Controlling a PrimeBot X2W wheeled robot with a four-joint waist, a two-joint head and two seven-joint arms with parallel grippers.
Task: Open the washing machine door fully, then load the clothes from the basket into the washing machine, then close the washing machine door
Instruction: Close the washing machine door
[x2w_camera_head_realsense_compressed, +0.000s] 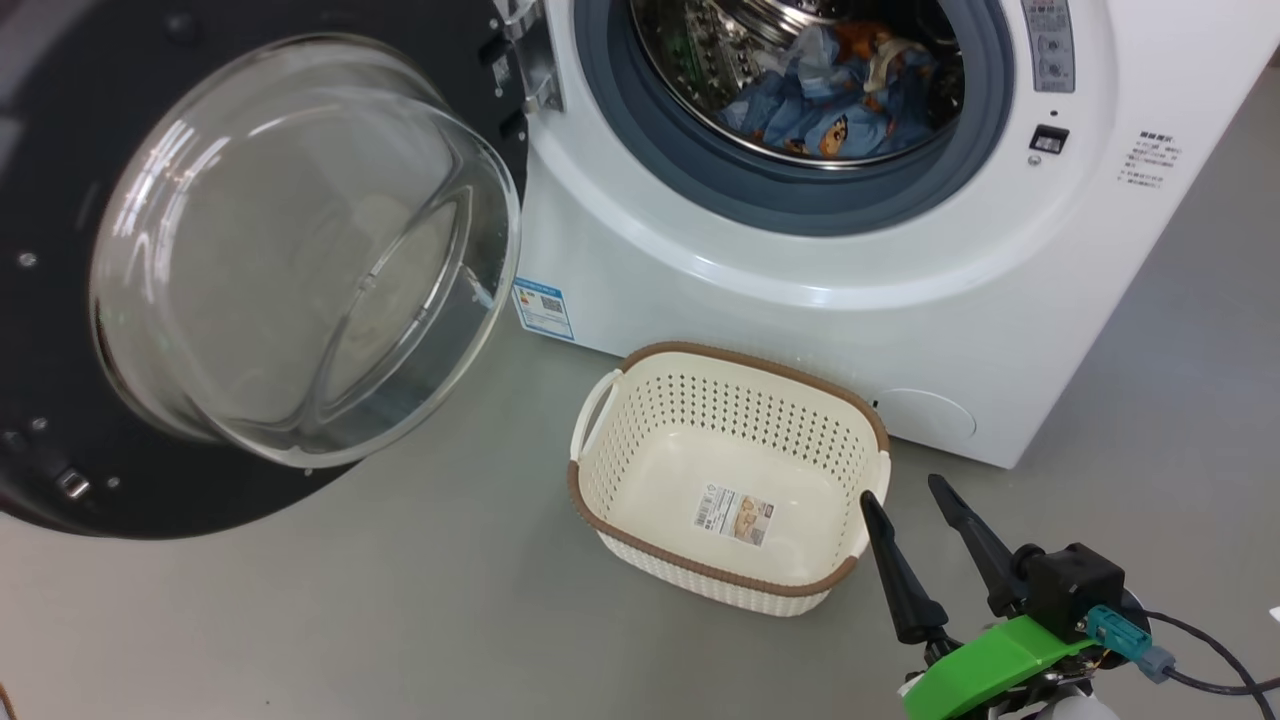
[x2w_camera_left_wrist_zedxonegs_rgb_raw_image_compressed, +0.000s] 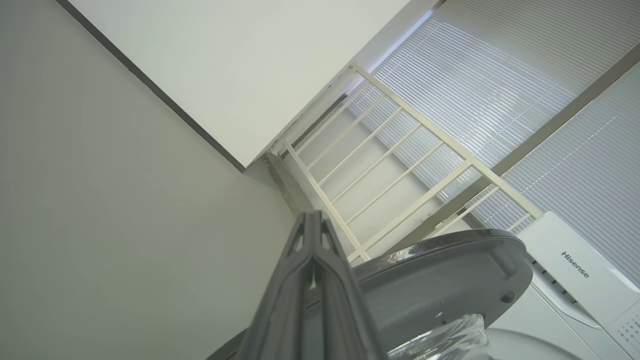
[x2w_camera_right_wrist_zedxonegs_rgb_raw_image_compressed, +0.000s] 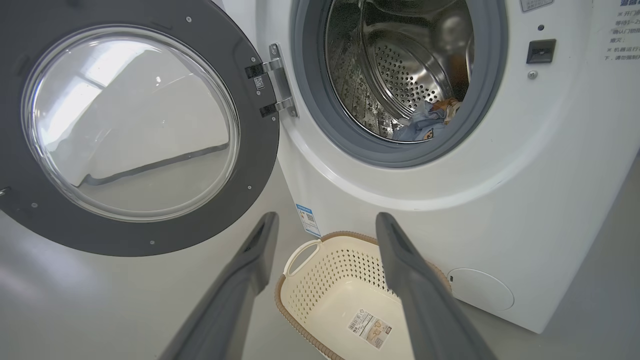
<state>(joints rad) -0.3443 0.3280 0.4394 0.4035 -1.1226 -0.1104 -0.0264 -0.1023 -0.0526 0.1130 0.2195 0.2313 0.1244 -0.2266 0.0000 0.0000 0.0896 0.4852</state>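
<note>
The white washing machine (x2w_camera_head_realsense_compressed: 900, 300) (x2w_camera_right_wrist_zedxonegs_rgb_raw_image_compressed: 550, 175) stands with its door (x2w_camera_head_realsense_compressed: 290, 250) (x2w_camera_right_wrist_zedxonegs_rgb_raw_image_compressed: 130, 125) swung wide to the left, glass bowl bulging toward me. Blue bear-print clothes (x2w_camera_head_realsense_compressed: 840, 100) (x2w_camera_right_wrist_zedxonegs_rgb_raw_image_compressed: 425, 120) lie inside the steel drum. The cream basket (x2w_camera_head_realsense_compressed: 730, 480) (x2w_camera_right_wrist_zedxonegs_rgb_raw_image_compressed: 345, 295) sits on the floor before the machine, holding just a paper label. My right gripper (x2w_camera_head_realsense_compressed: 905, 490) (x2w_camera_right_wrist_zedxonegs_rgb_raw_image_compressed: 327, 220) is open, at the basket's right rim, nothing between its fingers. My left gripper (x2w_camera_left_wrist_zedxonegs_rgb_raw_image_compressed: 315, 215) is shut and empty, pointing about level beside the door's outer rim (x2w_camera_left_wrist_zedxonegs_rgb_raw_image_compressed: 450, 270).
Grey floor (x2w_camera_head_realsense_compressed: 400, 620) spreads around the basket. In the left wrist view a cream drying rack (x2w_camera_left_wrist_zedxonegs_rgb_raw_image_compressed: 390, 160) leans by a window with blinds (x2w_camera_left_wrist_zedxonegs_rgb_raw_image_compressed: 500, 100), and a white wall panel (x2w_camera_left_wrist_zedxonegs_rgb_raw_image_compressed: 225, 65) lies beyond.
</note>
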